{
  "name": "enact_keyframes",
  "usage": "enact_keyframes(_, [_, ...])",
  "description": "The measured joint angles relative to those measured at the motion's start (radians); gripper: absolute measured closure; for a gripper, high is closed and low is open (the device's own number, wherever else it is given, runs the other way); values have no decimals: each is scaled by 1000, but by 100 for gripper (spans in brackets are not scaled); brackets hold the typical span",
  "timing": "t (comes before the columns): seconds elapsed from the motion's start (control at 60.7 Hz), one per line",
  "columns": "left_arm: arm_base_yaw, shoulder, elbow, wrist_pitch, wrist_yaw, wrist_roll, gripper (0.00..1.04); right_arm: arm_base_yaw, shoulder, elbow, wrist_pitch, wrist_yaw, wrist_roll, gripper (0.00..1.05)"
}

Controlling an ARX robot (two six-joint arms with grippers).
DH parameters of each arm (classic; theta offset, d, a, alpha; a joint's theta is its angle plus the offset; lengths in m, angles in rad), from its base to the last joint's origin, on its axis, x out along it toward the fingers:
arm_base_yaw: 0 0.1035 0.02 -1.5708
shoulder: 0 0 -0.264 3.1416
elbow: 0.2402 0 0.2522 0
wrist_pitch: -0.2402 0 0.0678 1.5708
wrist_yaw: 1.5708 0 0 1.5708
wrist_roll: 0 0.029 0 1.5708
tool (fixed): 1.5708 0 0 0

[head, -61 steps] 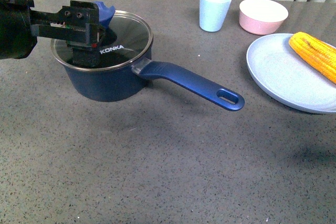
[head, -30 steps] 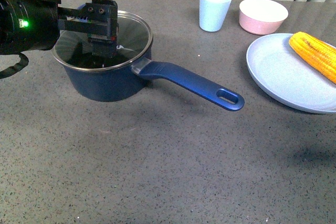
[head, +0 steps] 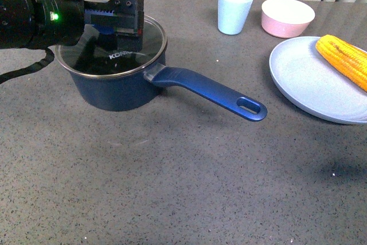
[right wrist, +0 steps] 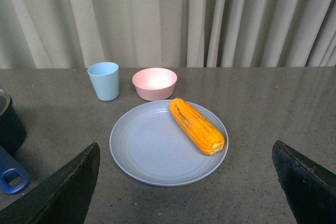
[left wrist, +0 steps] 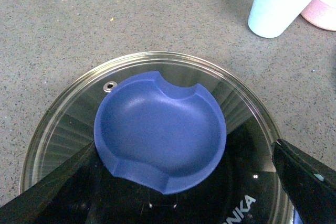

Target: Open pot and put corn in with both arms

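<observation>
Over the pot [head: 114, 93], the left tool [head: 127, 27] is straddling the knob [left wrist: 160, 129] of the glass lid [head: 148, 34], jaws spread. The lid is probably handling slick and fragile: grip the knob only. The corn [head: 344, 58] is lying on the plate [head: 304, 84]; the right tool [right wrist: 187, 187] is hanging, jaws apart.

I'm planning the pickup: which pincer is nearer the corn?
Right. The right pincer is open, facing the corn on its plate from nearby; the left pincer is over the pot lid, far from the corn.
</observation>
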Motion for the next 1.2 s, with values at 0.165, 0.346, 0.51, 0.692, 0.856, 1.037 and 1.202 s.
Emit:
enact_keyframes(0.165, [0,23,34,-11,-5,-3,9,0,0,0,0,0,0,9])
enact_keyframes(0.346, [0,53,68,-20,-11,-9,9,0,0,0,0,0,0,9])
enact_keyframes(0.51, [-1,68,79,-21,-18,-18,9,0,0,0,0,0,0,9])
enact_keyframes(0.692, [-3,78,82,-20,-29,-22,9,0,0,0,0,0,0,9])
enact_keyframes(0.856, [-6,79,82,-18,-33,-23,12,0,0,0,0,0,0,9])
enact_keyframes(1.037, [-3,79,82,-18,-44,-27,40,0,0,0,0,0,0,9])
enact_keyframes(1.202, [-3,79,82,-18,-47,-26,44,0,0,0,0,0,0,9])
